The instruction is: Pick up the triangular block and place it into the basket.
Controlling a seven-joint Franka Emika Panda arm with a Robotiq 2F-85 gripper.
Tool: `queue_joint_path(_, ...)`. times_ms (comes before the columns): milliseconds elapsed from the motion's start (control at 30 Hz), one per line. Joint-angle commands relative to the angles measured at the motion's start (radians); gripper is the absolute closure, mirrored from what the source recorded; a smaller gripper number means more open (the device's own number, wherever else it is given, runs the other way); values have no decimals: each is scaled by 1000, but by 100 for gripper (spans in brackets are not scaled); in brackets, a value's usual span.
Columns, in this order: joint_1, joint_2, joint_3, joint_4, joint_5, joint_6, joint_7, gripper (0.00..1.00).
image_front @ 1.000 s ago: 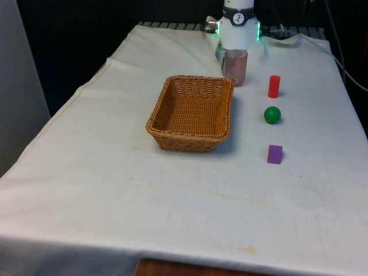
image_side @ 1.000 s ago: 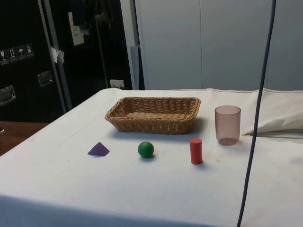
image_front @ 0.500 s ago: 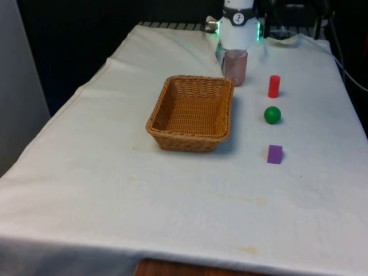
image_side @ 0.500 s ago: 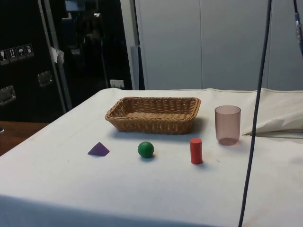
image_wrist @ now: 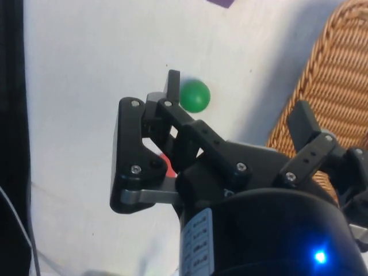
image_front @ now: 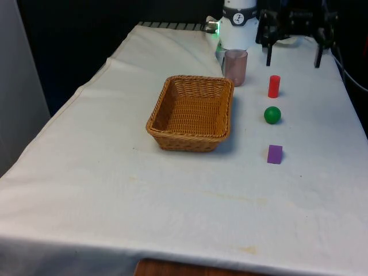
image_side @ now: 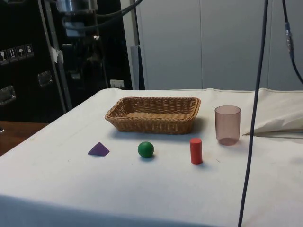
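The triangular block point(image_front: 275, 154) is purple and lies on the white cloth near the front view's right, apart from the basket. From the side it shows as a small pyramid point(image_side: 98, 149). The wicker basket point(image_front: 156, 118) point(image_side: 151, 124) stands mid-table with nothing in it. My gripper point(image_front: 293, 57) hangs open high over the table's far end, beyond the red cylinder and far from the block. In the wrist view my gripper point(image_wrist: 237, 100) is spread wide above the green ball, with the basket point(image_wrist: 339, 69) beside it and a sliver of the purple block point(image_wrist: 221, 2) at the picture's edge.
A green ball point(image_front: 272, 115) point(image_side: 146, 149) point(image_wrist: 195, 95) and a red cylinder point(image_front: 274, 86) point(image_side: 196, 151) stand in a row with the block. A translucent pink cup point(image_front: 235, 67) point(image_side: 227, 125) stands just beyond the basket.
My gripper has come down into the front view at the far right, open. Nothing on the table has moved.
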Motion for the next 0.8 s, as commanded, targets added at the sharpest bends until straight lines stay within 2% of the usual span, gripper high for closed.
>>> queue_joint_path(0,1,8,1,-10,2,29,3,0)
queue_joint_path(200,2,34,4,-29,2,92,3,0)
queue_joint_path(233,0,34,3,-23,0,74,0,0)
queue_joint_path(267,2,38,5,-32,1,101,3,0)
queue_joint_path(467,4,59,7,-58,-1,169,-8,0)
queue_joint_path(500,3,56,6,-54,0,152,-8,0)
queue_joint_path(633,4,78,8,-75,0,218,-21,0)
queue_joint_path(733,4,91,8,-81,-1,241,-30,0)
queue_joint_path(767,4,89,7,-79,0,230,-29,0)
